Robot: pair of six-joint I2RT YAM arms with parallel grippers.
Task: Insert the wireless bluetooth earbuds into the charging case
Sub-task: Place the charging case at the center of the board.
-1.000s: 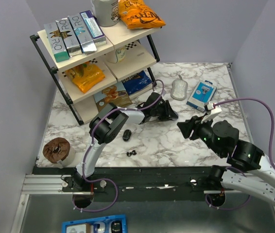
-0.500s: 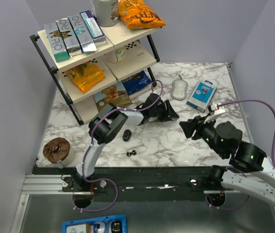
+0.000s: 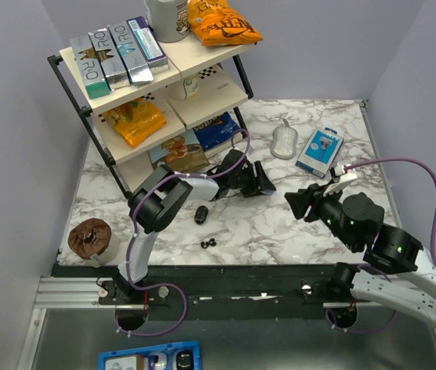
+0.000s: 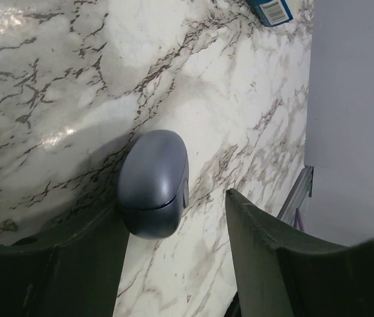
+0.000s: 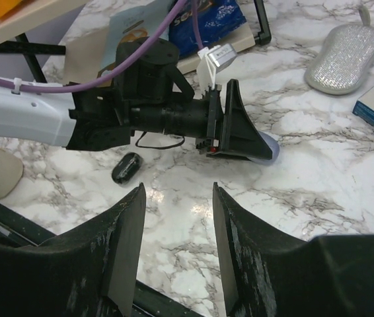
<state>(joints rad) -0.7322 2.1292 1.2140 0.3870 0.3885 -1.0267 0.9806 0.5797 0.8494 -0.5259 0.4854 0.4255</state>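
The left gripper (image 4: 174, 206) has its jaws spread, with the charging case (image 4: 154, 181) lying on the table between them. The case rests against one dark finger (image 4: 61, 261), and a clear strip of marble separates it from the other finger. Its own wrist camera shows the case whole: a smooth grey-blue pebble with a fine seam around it, lid shut, so what it holds cannot be told. From the right wrist camera only the case's rounded end peeks out under the left gripper, and from overhead that gripper hides it. The right gripper (image 5: 177, 190) is also parted and holds nothing, hovering over the glossy, grey-veined marble table (image 3: 333, 166) to the right of the case. The wireless bluetooth earbuds (image 3: 209, 243), two tiny glossy black beads side by side, show only overhead. They lie well apart from the case, towards the near edge and to its left. A black oval object (image 3: 201, 214) sits between them and the case.
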